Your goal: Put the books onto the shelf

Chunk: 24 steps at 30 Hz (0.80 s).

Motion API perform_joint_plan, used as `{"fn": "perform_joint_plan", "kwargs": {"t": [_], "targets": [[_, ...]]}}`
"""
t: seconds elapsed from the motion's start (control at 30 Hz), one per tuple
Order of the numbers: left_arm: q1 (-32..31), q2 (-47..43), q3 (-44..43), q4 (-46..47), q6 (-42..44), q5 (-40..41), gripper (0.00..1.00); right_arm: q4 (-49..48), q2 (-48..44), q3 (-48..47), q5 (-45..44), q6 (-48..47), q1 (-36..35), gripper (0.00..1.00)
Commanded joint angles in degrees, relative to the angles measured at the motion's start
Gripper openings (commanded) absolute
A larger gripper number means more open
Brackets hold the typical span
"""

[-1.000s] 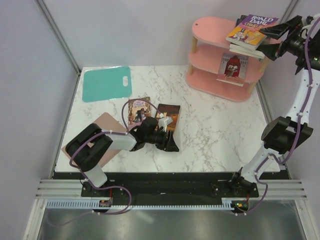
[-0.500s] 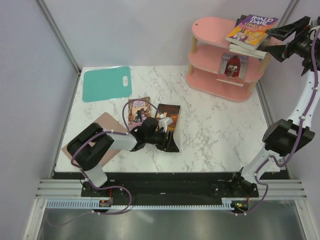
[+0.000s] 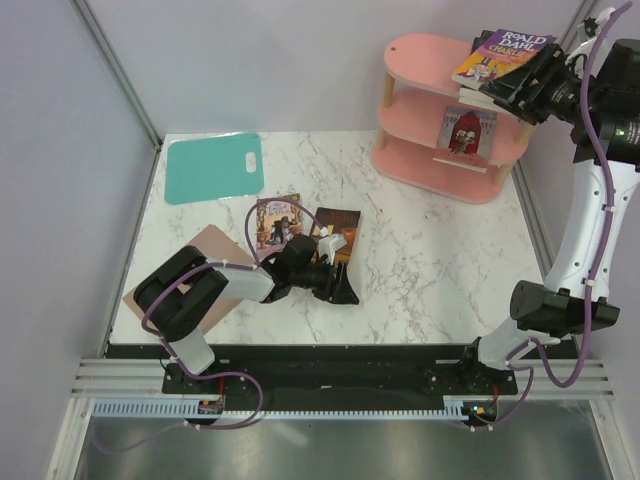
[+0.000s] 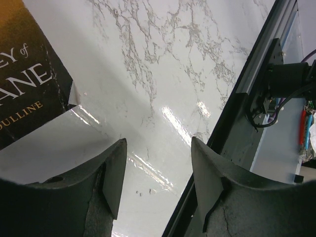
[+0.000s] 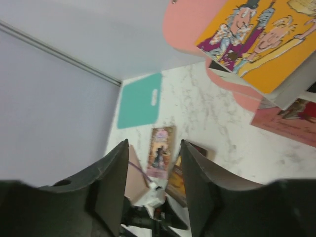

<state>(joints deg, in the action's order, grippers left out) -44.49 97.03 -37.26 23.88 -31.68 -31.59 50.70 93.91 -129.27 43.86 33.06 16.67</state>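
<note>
atop shelf (image 3: 420, 50), orange book (image 3: 503, 55) sits beside right gripper (image 3: 520, 88).

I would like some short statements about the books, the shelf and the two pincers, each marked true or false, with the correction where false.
1. The orange-purple Roald Dahl paperback lies on the top board of the pink three-tier shelf. True.
2. The flat teal mat with a handle hole lies on the shelf's middle board. False: it lies on the white marble table, at the far left corner.
3. The left pincer grips the dark paperback. False: its jaws stand open and empty, beside that book.
4. The right pincer is open, close to the Roald Dahl paperback. True.
</note>
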Motion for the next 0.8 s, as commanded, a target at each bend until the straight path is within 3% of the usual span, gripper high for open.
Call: {"fn": "perform_joint_plan", "kwargs": {"t": [0.0, 0.03, 0.07, 0.17, 0.77], "targets": [[-0.3, 0.3, -1.3, 2.0, 0.8, -0.2, 0.61, 6.2, 0.4, 0.5, -11.2, -7.2, -0.9, 0.34], [-0.2, 0.2, -1.2, 2.0, 0.8, -0.1, 0.61, 6.4, 0.7, 0.5, -12.3, -7.7, -0.9, 0.18], [-0.3, 0.2, -1.2, 2.0, 0.8, -0.1, 0.61, 6.7, 0.7, 0.6, -13.4, -8.2, -0.9, 0.1], [-0.3, 0.2, -1.3, 2.0, 0.8, -0.1, 0.61, 7.6, 1.3, 0.8, -17.2, -9.1, -0.9, 0.02], [-0.3, 0.3, -1.2, 2.0, 0.7, 0.0, 0.61, 4.4, 5.1, -1.5, -23.1, -7.3, -0.9, 0.01]]}}
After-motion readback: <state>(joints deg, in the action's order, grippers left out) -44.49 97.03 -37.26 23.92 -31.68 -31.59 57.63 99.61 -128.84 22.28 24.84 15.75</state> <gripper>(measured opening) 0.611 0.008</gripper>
